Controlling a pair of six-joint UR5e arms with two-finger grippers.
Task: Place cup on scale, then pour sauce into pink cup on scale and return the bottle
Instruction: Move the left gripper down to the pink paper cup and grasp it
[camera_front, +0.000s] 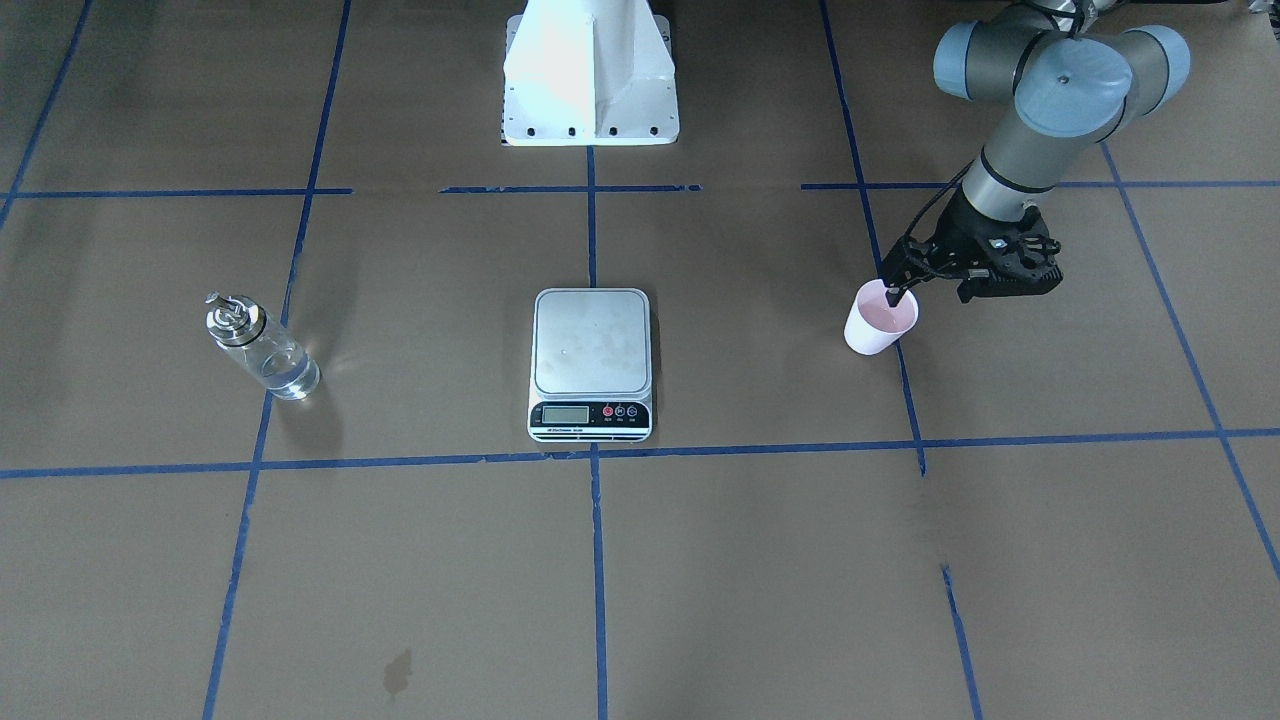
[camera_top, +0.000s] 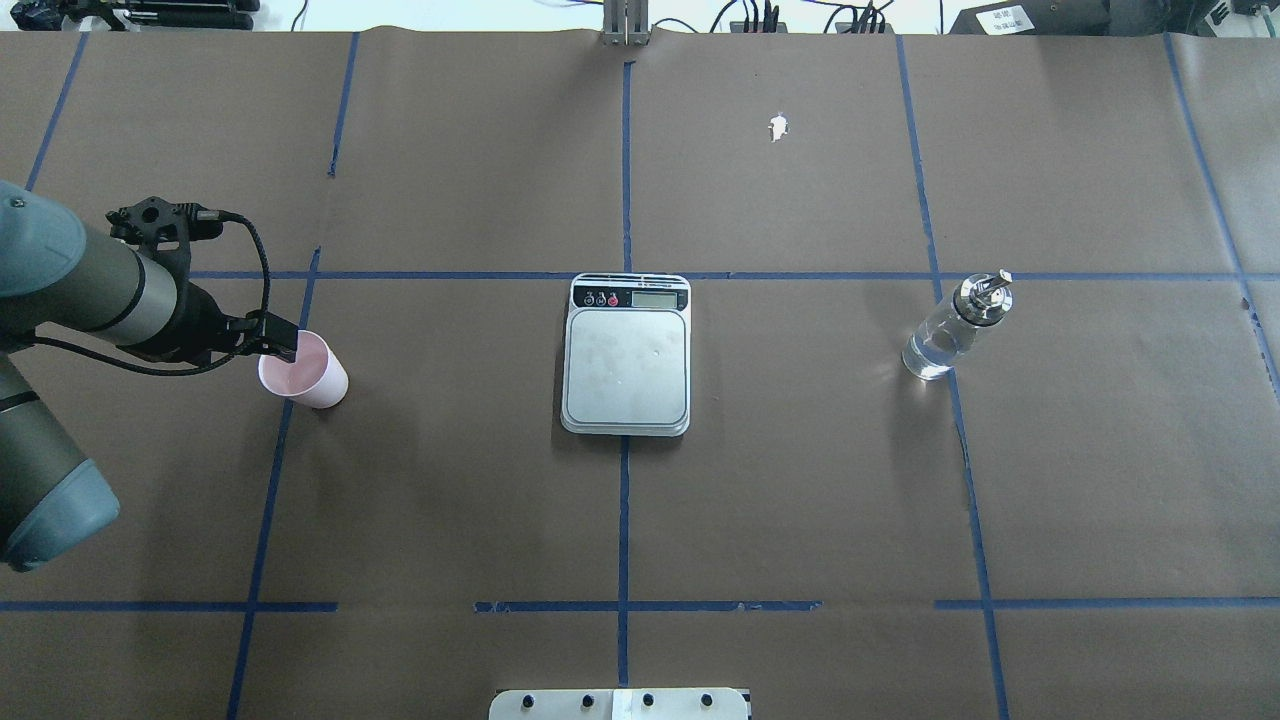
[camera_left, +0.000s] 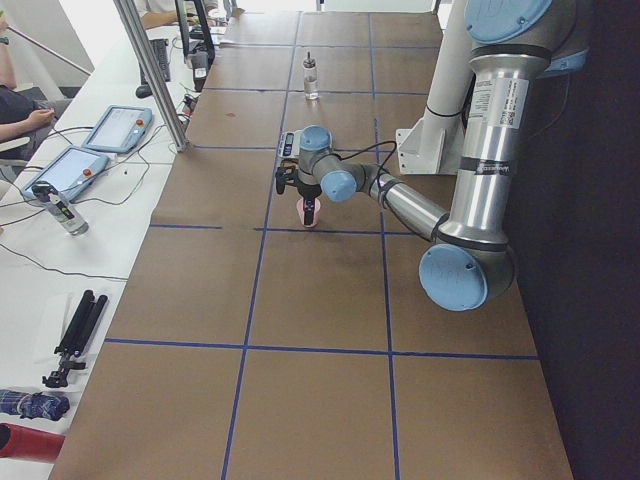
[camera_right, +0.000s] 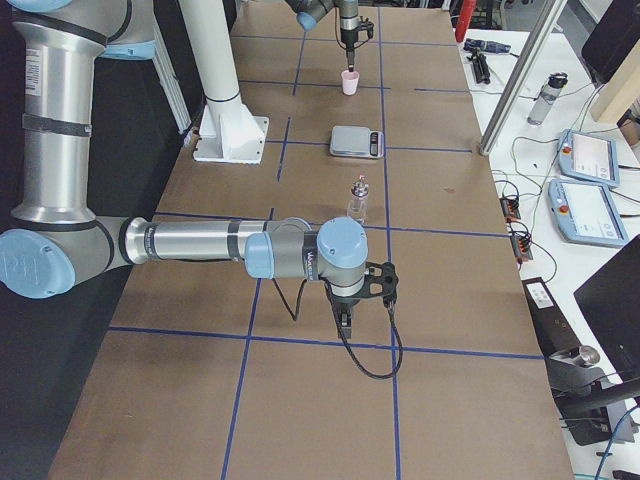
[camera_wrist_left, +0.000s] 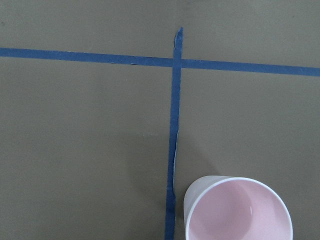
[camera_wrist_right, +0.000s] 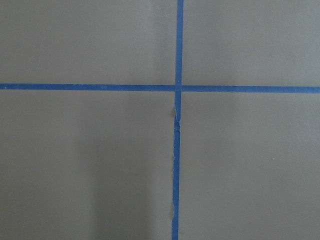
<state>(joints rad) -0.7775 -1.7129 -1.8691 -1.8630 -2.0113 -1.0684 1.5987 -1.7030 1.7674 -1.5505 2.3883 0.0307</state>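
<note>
Where blue tape (camera_top: 623, 520) grids the brown table (camera_top: 800, 480), left gripper (camera_top: 285, 350) overhangs cup (camera_top: 312, 376), opening unclear.

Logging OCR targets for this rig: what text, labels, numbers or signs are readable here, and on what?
No text reads clearly.
Flat silver-topped digital kitchen scale: print on its black front strip too small; grey LCD shows no readable digits.
White label on dark equipment at the overhead view's top edge: blurred.
Sticker on the left arm's silver tube: too small.
Lettering on the right arm's wrist joint: too small.
</note>
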